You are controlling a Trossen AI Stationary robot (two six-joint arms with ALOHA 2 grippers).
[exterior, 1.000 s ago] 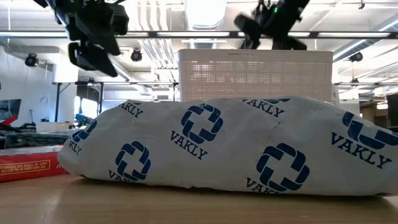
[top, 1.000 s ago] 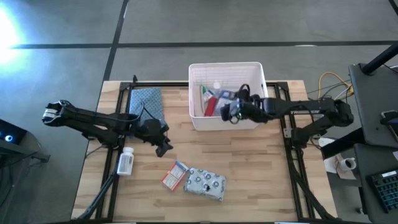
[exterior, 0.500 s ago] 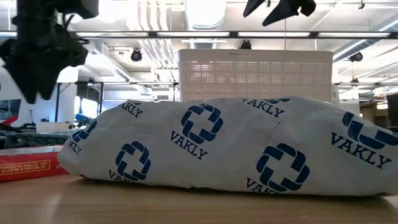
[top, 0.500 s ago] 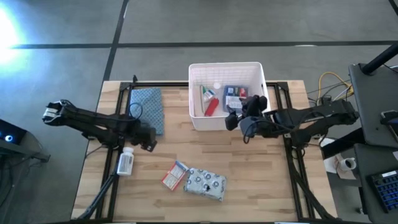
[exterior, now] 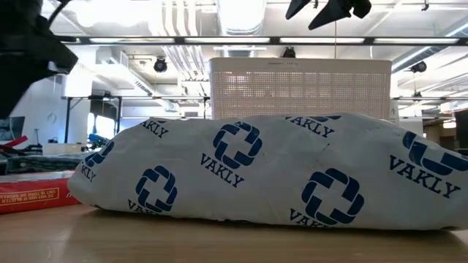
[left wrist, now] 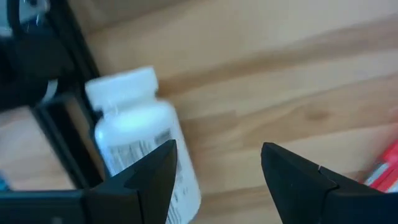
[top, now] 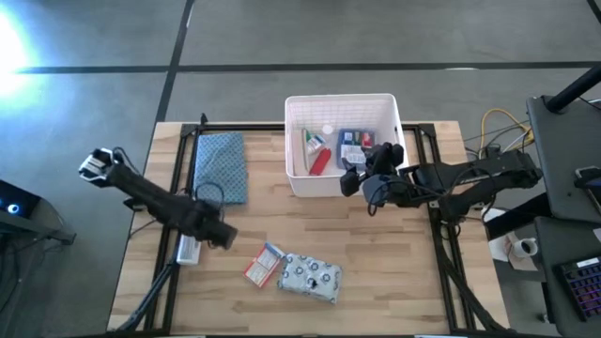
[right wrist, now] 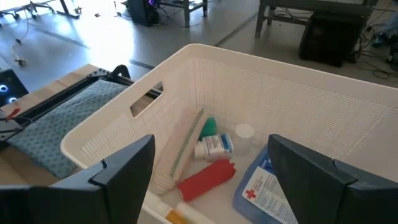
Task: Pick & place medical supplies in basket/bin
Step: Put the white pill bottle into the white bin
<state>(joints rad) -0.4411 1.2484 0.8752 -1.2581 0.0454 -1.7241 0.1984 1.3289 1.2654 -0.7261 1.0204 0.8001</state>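
A white pill bottle [left wrist: 134,134] lies on its side by the table's left rail [top: 188,249]. My left gripper [left wrist: 217,168] is open just over it [top: 218,235], with the bottle beside one finger rather than between the two. The white lattice basket [top: 387,113] holds a red tube [right wrist: 204,179], a blue-white box [top: 355,145], a green roll [right wrist: 208,127] and small white items. My right gripper [right wrist: 211,177] is open at the basket's near wall [top: 362,185]. A silvery pouch [top: 310,277] and a red-white packet [top: 264,265] lie flat near the table's near edge.
A blue-grey patterned cloth [top: 223,164] lies on the table left of the basket. Black frame rails [top: 183,202] run along both table sides. In the low view the pouch [exterior: 263,175] fills the foreground, with the packet [exterior: 33,193] at its left and the basket [exterior: 300,88] behind.
My left gripper has moved from beside the cloth toward the table's near-left and come down over the pill bottle. My right gripper has drawn back from over the basket to its near wall, then kept still. The blue-white box now shows lying in the basket.
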